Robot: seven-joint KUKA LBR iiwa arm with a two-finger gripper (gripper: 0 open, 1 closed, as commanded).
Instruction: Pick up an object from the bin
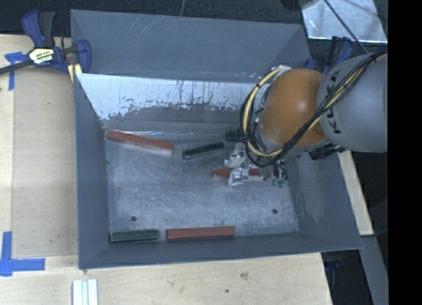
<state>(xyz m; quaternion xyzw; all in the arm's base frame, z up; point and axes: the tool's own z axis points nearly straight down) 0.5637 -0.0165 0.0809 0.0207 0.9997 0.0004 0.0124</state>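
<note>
Gripper (239,172) is down low on the bin (191,53) floor, right of centre, sitting right over a short red-brown bar (220,174). That bar lies flat, long axis running left to right across the view, one end poking out on the gripper's left, a sliver showing on its right. Spread or clamped? Cannot tell from here, the metal tip covers the bar's middle. The bar looks slim, straight and dull red. Just up and left lies a dark green stick (203,151), tilted slightly, apart from the gripper. Along the near wall, a green bar (134,236) and a long red-brown bar (200,232) lie end to end
</note>
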